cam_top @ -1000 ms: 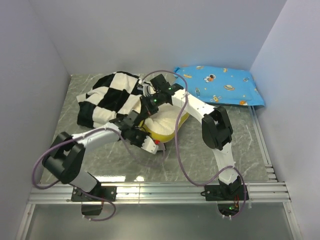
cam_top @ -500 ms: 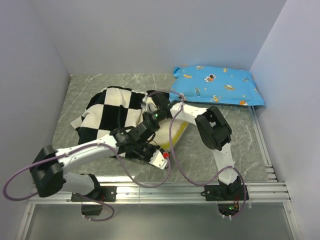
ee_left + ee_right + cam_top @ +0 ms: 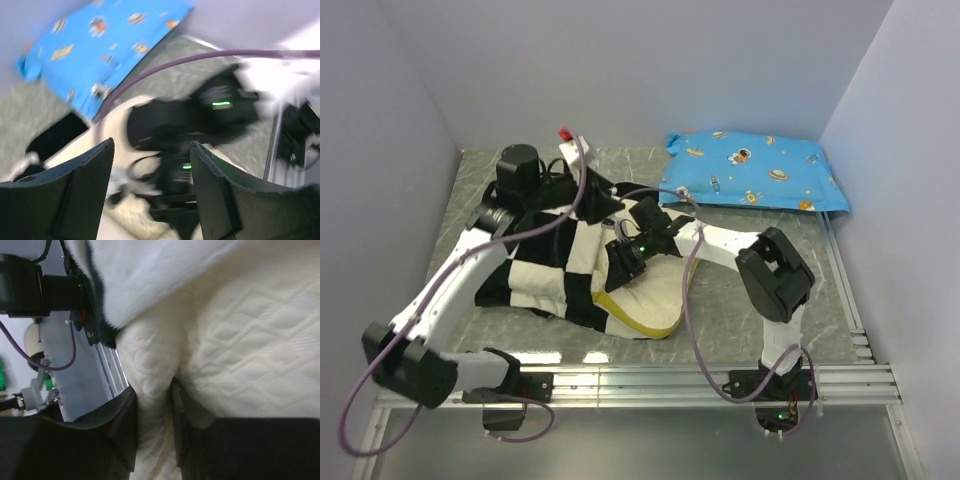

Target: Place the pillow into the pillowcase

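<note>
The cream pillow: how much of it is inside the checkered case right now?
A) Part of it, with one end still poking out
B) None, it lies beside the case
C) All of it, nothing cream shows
A: the cream pillow has its near end with the yellow edge sticking out of the case, which covers the rest.
</note>
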Controlling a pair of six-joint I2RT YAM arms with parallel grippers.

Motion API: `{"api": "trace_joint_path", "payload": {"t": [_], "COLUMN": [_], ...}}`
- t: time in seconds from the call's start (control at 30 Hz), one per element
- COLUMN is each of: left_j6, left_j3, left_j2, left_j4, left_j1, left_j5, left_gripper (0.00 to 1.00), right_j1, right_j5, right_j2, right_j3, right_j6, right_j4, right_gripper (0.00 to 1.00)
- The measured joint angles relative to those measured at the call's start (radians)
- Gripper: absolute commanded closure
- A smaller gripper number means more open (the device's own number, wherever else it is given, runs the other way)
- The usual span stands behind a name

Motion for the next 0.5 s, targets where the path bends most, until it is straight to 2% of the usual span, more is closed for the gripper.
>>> {"api": "trace_joint_path", "payload": {"t": [0.07, 0.1, 0.17, 0.33, 0.5], "left_j6": [-0.082, -0.115, -0.169, -0.190, -0.145], "left_j3": [0.042, 0.067, 0.127, 0.252, 0.293], "left_j2": [0.089, 0.135, 0.246, 0.479, 0.640], "left_j4": [0.006, 0.006, 0.011, -0.034, -0.112], "left_j1": [0.065, 0.095, 0.151, 0.222, 0.223], "left_j5": [-0.032, -0.041, -0.071, -0.206, -0.325], "left_gripper": [0.32, 0.32, 0.33, 0.39, 0.41], "right_j1": [-0.003, -0.006, -0.029, -0.205, -0.330], "right_j5": [0.013, 0.015, 0.021, 0.093, 0.260], "right_j2": [-0.040, -0.063, -0.105, -0.173, -0.119], "right_j3": [0.003, 0.005, 0.010, 0.106, 0.324], "right_j6": [-0.064, -0.092, -0.142, -0.206, -0.256], "right_j4": [-0.053, -0.088, -0.156, -0.260, -0.290], "right_gripper": [0.44, 0.36, 0.30, 0.28, 0.29]}}
